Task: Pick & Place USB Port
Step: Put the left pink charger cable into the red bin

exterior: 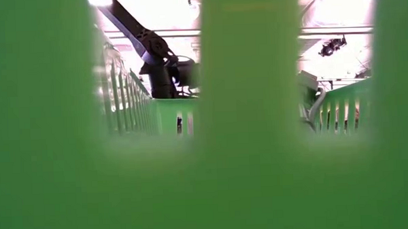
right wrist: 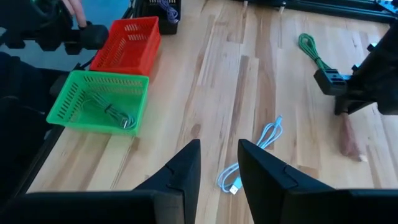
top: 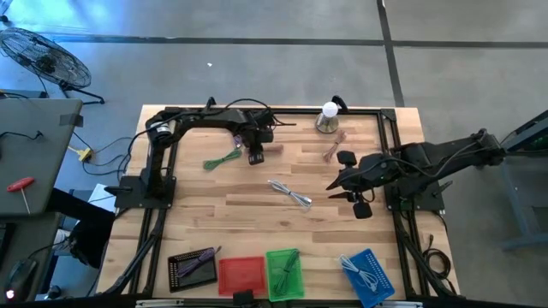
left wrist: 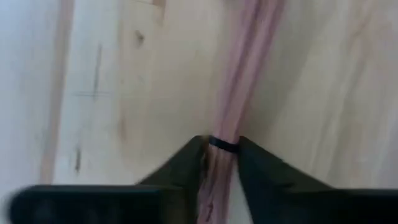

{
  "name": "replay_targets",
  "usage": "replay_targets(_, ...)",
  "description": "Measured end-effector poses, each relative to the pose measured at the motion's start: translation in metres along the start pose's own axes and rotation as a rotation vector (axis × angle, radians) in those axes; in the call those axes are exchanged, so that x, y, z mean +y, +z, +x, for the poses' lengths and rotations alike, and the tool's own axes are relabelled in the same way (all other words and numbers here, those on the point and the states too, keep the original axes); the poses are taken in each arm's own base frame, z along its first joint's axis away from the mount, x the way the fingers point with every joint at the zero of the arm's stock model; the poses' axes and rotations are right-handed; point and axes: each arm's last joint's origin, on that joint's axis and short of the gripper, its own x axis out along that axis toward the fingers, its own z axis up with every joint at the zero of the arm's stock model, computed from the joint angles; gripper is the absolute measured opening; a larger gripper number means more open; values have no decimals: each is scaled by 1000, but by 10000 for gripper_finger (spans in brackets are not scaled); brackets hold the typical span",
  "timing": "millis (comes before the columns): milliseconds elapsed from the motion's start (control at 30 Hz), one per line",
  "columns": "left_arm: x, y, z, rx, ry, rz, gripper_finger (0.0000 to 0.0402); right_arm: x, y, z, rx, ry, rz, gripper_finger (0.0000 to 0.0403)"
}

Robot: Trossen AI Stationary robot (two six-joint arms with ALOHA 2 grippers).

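Note:
A pink coiled cable (top: 274, 149) lies on the wooden table (top: 257, 222), far of centre. My left gripper (top: 256, 156) points down over the cable's left end and is shut on it; the left wrist view shows the cable (left wrist: 239, 74) running away between the fingers of my left gripper (left wrist: 222, 142). My right gripper (top: 336, 186) hovers open over the table's right half, touching nothing. Its wrist view looks past my right gripper (right wrist: 219, 146) at a pale-blue cable (right wrist: 255, 155) lying flat, the left gripper (right wrist: 342, 93) and the pink cable (right wrist: 349, 137). My left gripper pinches the pink cable between its two fingers at the black tie (left wrist: 222, 144) that binds the bundle, near its left end. The fingers come from above, pointing down, one on each side of the bundle. The rest of the cable lies on the table.
A green cable (top: 223, 159) lies left of the left gripper. A second pink cable (top: 332, 151) and a white-topped object (top: 328, 118) sit far right. Black (top: 193, 267), red (top: 241, 275), green (top: 284, 274) and blue (top: 366, 272) baskets line the near edge. The green basket (exterior: 252, 126) blocks the low view.

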Motion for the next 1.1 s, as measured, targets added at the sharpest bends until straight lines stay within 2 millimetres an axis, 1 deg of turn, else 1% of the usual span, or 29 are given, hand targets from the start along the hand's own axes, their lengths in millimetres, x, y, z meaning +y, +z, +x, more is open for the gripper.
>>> replay_targets(33,-1,1,-2,0,2,2,41,0,0,1,-6,-3,0,98)
replay_targets(67,-2,3,-3,2,1,7,24,0,-1,2,-9,-3,0,98)
replay_targets(100,-4,5,-4,5,1,11,18,0,-1,2,-11,-1,0,98)
replay_targets(167,-11,12,-8,12,9,29,22,0,0,3,-24,0,0,98)
replay_targets(233,-20,22,-16,7,12,56,16,0,0,3,-21,-1,2,98)
replay_targets(333,-37,37,-33,1,45,92,10,0,0,3,-19,1,6,98)
replay_targets(400,-50,42,-45,41,68,95,11,2,-1,3,-17,5,2,98)
replay_targets(500,-74,52,-72,83,108,71,10,4,-1,3,-17,11,-4,98)
replay_targets(567,-98,54,-90,134,114,42,10,5,-1,3,-17,16,-9,98)
replay_targets(633,-127,52,-108,163,112,15,10,7,-1,3,-18,23,-20,98)
replay_targets(767,-193,37,-143,97,119,-36,10,14,-1,2,-17,65,-66,98)
replay_targets(833,-228,23,-154,60,130,-81,10,20,-1,1,-21,113,-96,98)
replay_targets(933,-284,-3,-164,6,137,-158,9,29,-1,0,-35,144,-107,98)
replay_targets(1033,-335,-32,-171,-41,107,-245,9,37,-1,-1,-46,162,-106,98)
replay_targets(1100,-365,-48,-169,-77,75,-285,9,43,-1,-2,-50,177,-89,98)
